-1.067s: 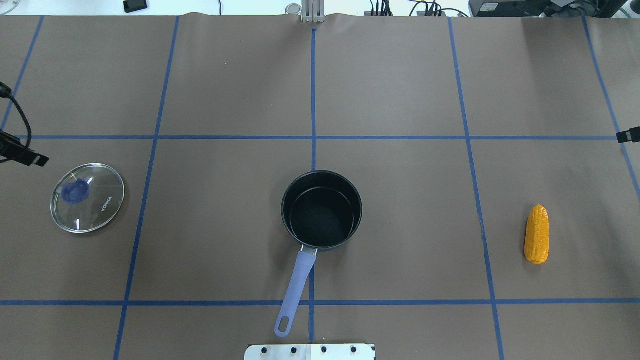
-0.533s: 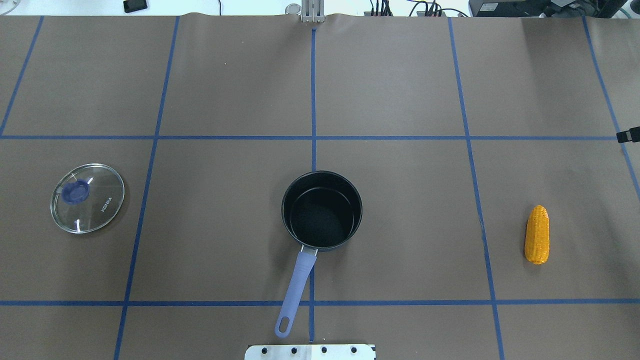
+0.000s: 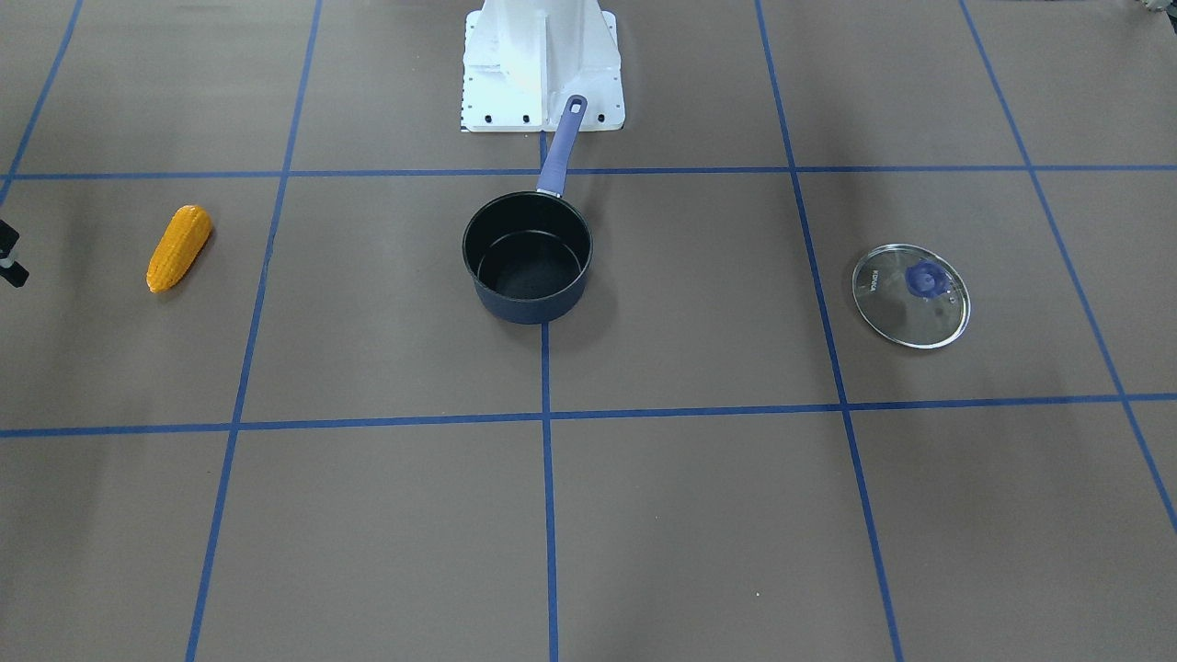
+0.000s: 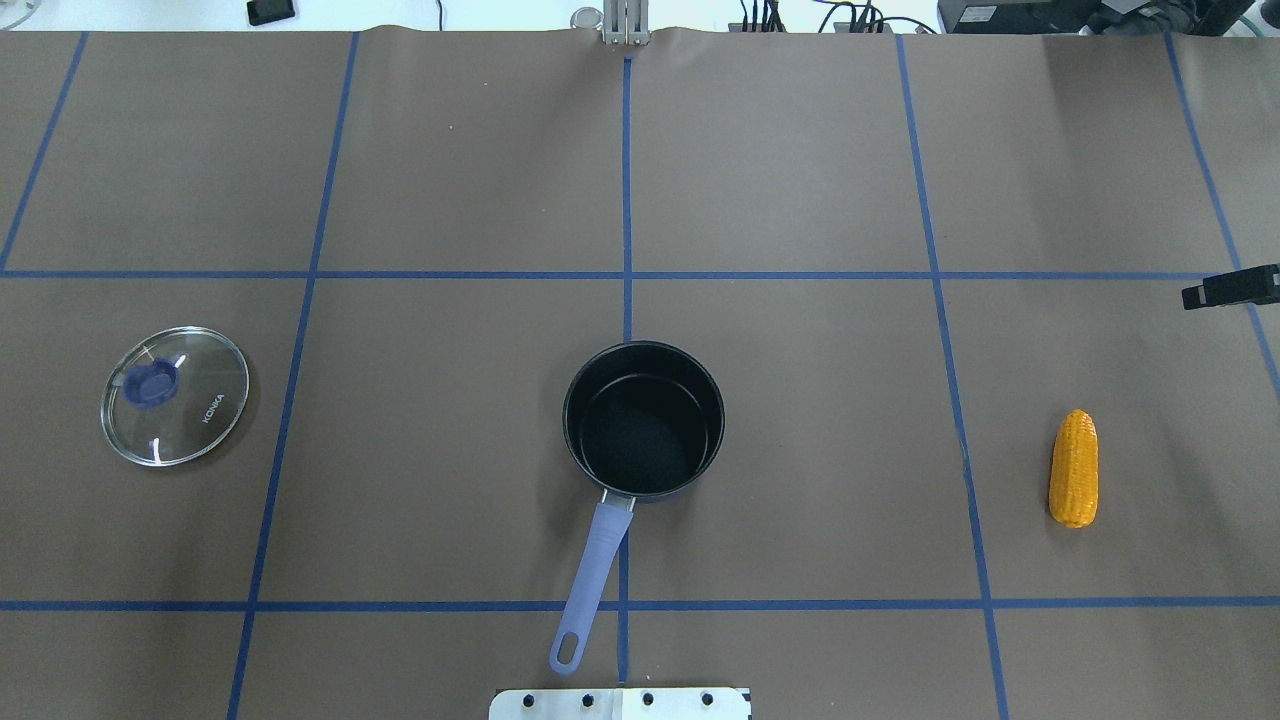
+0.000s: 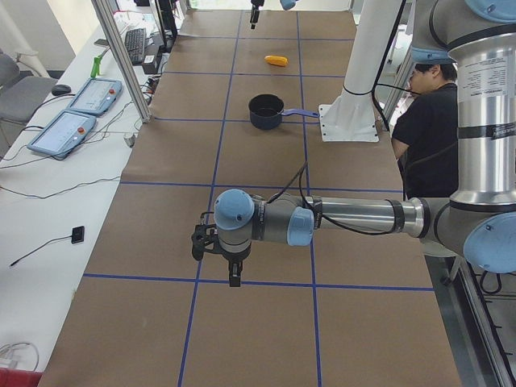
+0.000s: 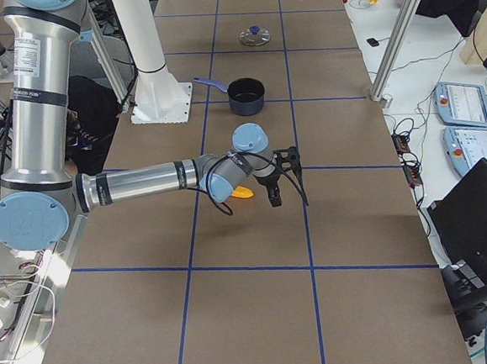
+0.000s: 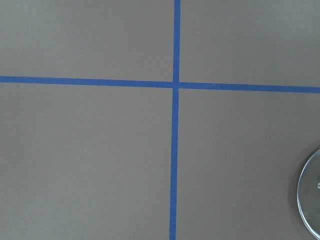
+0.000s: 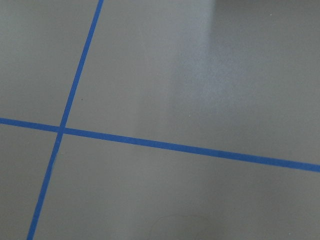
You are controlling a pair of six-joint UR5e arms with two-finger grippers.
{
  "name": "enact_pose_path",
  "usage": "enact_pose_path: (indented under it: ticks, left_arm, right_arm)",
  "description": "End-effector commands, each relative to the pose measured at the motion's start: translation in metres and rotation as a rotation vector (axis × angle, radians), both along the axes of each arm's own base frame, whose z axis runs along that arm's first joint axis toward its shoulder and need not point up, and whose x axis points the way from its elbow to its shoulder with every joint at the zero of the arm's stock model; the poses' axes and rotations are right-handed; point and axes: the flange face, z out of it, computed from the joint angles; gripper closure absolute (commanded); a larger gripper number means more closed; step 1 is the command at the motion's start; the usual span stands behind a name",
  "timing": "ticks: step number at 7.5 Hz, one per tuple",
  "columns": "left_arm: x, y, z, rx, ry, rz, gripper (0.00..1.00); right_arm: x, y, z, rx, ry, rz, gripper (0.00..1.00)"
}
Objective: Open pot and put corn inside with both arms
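Observation:
The pot [image 4: 643, 420] stands open and empty at the table's middle, its purple-blue handle [image 4: 590, 580] pointing at the robot base. The corn [image 4: 1073, 468] lies on the table far to the right. It also shows in the front-facing view [image 3: 179, 246]. A black part of my right gripper [image 4: 1230, 288] pokes in at the right edge, beyond the corn and apart from it; I cannot tell whether it is open or shut. My left gripper [image 5: 235, 278] shows only in the exterior left view, hanging over bare table far from the pot; its state is unclear.
The round glass lid [image 4: 175, 395] with a purple knob lies flat on the table's left side, apart from the pot. Its rim shows in the left wrist view [image 7: 310, 200]. The white robot base [image 4: 620, 703] sits just behind the pot handle. Blue tape lines cross the brown table.
My left gripper has drawn back out of the overhead view's left edge, away from the lid. The right gripper's black part has come further in from the right edge. Pot, lid and corn have not moved.

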Motion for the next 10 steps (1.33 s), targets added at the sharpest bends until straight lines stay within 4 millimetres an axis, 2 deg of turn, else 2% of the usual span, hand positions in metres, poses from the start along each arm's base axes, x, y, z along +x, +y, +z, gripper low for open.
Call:
enact_pose_path:
  ticks: [1,2,4,5,7,8,9,10]
  left_arm:
    - [-0.001,0.001,0.000,0.001,0.002,-0.001,0.02]
    - [0.000,0.001,0.000,0.001,0.002,0.001,0.02]
    - [0.000,0.001,-0.001,0.004,0.007,0.002,0.02]
    - [0.000,0.001,-0.001,0.006,0.007,0.002,0.02]
    - [0.000,0.001,0.000,0.003,0.007,0.002,0.02]
    - [0.000,0.001,0.000,0.004,0.007,0.002,0.02]
    - [0.000,0.002,0.001,0.003,0.007,0.002,0.02]
    - [0.000,0.002,0.001,0.003,0.007,0.002,0.02]
  right_arm:
    - [-0.028,0.057,-0.003,-0.058,0.042,0.036,0.00]
    - [-0.053,0.083,0.005,-0.058,0.037,0.073,0.00]
    - [-0.130,0.121,0.010,-0.054,0.084,0.147,0.00]
    - [-0.151,0.135,0.011,-0.040,0.093,0.159,0.00]
    - [-0.167,0.145,0.021,-0.005,0.124,0.156,0.02]
    - [-0.171,0.145,0.019,-0.003,0.120,0.154,0.12]
    - [-0.174,0.145,0.017,0.001,0.115,0.154,0.31]
    - [-0.176,0.144,0.015,0.000,0.111,0.150,0.59]
